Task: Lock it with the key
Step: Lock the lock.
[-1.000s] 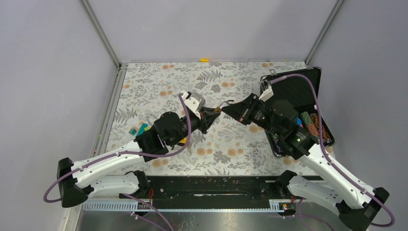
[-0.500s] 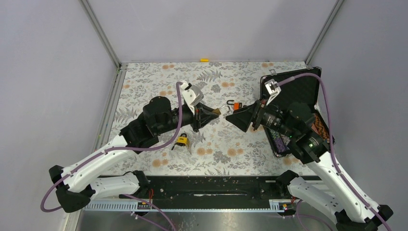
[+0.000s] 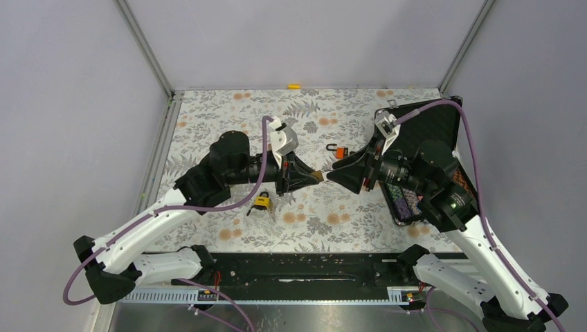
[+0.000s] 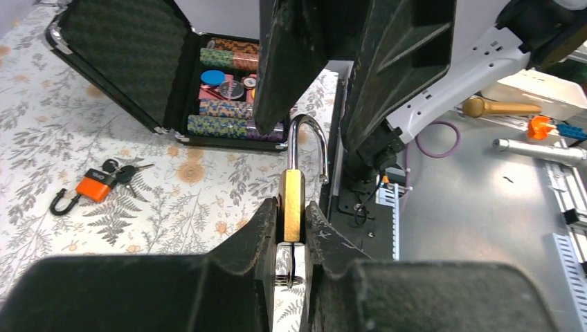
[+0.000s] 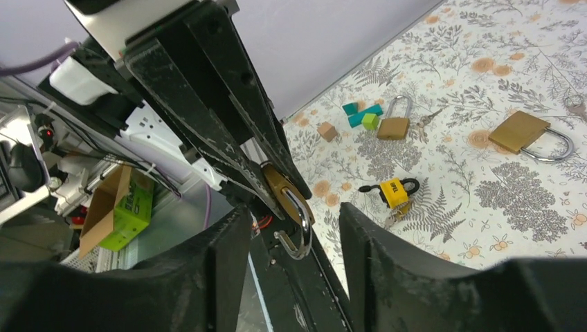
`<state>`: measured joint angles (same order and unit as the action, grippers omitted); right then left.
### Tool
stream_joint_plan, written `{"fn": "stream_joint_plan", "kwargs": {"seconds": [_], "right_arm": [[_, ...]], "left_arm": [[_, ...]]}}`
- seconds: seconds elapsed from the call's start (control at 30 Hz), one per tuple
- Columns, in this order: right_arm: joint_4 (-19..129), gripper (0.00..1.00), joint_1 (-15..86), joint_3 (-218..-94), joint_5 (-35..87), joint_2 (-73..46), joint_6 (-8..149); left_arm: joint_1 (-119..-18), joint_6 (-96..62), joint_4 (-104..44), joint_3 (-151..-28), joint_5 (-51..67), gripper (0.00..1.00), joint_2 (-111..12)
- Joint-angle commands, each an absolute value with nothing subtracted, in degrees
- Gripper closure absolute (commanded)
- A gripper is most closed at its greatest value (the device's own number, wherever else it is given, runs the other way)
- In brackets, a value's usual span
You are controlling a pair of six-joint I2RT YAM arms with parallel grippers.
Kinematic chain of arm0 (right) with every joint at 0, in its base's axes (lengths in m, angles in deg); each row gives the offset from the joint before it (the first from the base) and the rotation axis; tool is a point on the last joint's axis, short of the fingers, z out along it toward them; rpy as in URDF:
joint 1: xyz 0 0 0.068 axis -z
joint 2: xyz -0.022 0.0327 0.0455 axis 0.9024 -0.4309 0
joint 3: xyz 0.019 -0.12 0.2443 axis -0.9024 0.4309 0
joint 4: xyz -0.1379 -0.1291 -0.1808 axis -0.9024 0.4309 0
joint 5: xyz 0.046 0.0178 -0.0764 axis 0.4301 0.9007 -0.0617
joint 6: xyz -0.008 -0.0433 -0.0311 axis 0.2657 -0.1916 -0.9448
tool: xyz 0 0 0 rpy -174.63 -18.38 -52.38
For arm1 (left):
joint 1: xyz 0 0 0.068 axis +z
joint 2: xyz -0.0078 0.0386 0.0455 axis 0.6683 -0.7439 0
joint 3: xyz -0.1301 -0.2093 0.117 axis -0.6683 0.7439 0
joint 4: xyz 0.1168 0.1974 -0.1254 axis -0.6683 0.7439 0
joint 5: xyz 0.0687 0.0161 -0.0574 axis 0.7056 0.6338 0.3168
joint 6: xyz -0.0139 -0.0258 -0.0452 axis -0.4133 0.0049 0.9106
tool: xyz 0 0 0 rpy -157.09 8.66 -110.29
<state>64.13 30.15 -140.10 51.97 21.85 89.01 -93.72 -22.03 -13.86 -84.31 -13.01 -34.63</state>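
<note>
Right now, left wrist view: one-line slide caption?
Close-up: left gripper clamps a brass padlock while the open right gripper straddles its open shackle.

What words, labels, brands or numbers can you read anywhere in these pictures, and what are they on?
No text reads clearly in any view.
Yellow padlock: dark printed lettering on its body, too small and blurred to read.
Brass padlock: only its narrow edge shows, no marking visible.
Orange key tag: no lettering that can be made out.
</note>
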Motion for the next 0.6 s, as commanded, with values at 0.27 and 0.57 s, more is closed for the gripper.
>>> {"fn": "stream_joint_plan", "kwargs": {"seconds": [0.27,0.57], "right_arm": [[63.63,0.91,30.38,-139.19,58.51,23.31,84.78],[52.27,1.00,30.43,-134.19,59.33,26.06,86.02]], "left_arm": [[-91.27,-19.49,-18.28,-87.67,-25.40,1.00,-33.98],[-90.96,-5.59,-31.09,-86.01,-33.25,1.00,-36.37]]}}
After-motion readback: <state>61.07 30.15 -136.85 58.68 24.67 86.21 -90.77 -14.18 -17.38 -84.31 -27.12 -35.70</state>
